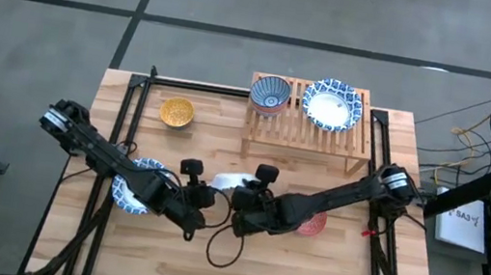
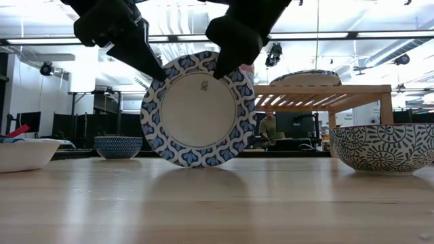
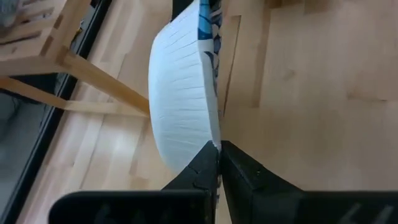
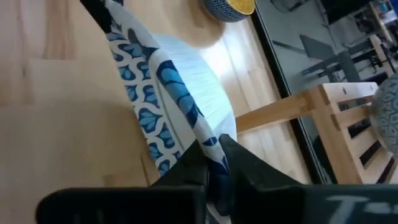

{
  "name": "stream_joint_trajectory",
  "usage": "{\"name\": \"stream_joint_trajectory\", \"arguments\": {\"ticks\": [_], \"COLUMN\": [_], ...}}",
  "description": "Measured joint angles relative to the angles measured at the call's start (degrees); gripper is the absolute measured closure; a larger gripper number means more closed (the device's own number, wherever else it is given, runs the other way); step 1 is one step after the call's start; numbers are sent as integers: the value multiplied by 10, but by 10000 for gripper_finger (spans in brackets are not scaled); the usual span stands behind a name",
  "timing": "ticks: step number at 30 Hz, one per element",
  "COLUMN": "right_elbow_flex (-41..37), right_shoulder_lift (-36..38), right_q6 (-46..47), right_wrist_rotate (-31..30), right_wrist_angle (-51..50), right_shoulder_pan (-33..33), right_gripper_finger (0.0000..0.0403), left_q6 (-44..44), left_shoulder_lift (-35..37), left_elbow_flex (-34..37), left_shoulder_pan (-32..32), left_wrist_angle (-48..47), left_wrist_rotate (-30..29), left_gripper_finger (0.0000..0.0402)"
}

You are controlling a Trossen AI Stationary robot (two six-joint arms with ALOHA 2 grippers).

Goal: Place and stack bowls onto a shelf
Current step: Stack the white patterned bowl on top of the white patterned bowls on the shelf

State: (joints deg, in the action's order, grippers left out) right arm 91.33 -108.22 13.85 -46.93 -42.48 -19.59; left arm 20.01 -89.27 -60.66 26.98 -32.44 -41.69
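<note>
The light wooden table (image 1: 303, 273) stands on a grey floor, with the slatted shelf (image 1: 310, 133) along its far edge, where we already see a large patterned bowl (image 1: 333, 104) and a smaller dark blue bowl (image 1: 271, 93). At the table's middle, both arms meet on a third large bowl (image 2: 199, 108), which is tipped up on its edge, its lower rim at or just above the wood. The left gripper (image 3: 218, 155) is clamped on the rim from one side and the right gripper (image 4: 214, 155) pinches the rim from the other, jaws closed on the wall. We judge the main risk to be the two arms pulling unevenly, so that the thin rim slips out of one pinch and the bowl drops or rolls. A yellow bowl (image 1: 176, 112), another large bowl (image 1: 129, 188) under the left arm and a red one (image 1: 313, 225) under the right arm crowd the sides, whereas the shelf's middle and front slats offer free room.
</note>
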Motion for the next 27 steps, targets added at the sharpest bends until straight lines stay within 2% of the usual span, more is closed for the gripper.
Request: {"name": "stream_joint_trajectory", "arguments": {"ticks": [4,11,16,22,27], "right_elbow_flex": [9,43,97,193,287], "right_shoulder_lift": [6,35,67,113,152], "right_q6": [10,31,42,42,47], "right_wrist_rotate": [33,117,187,260,332], "right_wrist_angle": [-9,-55,-125,-224,-279], "right_shoulder_pan": [3,29,67,127,216], "right_gripper_finger": [392,394,394,394,394], "left_q6": [-31,-100,-150,-195,-200], "left_shoulder_lift": [17,90,147,208,247], "left_elbow_flex": [0,0,0,0,0], "left_shoulder_pan": [1,1,0,0,0], "left_wrist_angle": [-2,-1,-2,-1,1], "left_wrist_rotate": [-8,-69,-76,-77,-81], "left_gripper_finger": [378,282,226,195,191]}}
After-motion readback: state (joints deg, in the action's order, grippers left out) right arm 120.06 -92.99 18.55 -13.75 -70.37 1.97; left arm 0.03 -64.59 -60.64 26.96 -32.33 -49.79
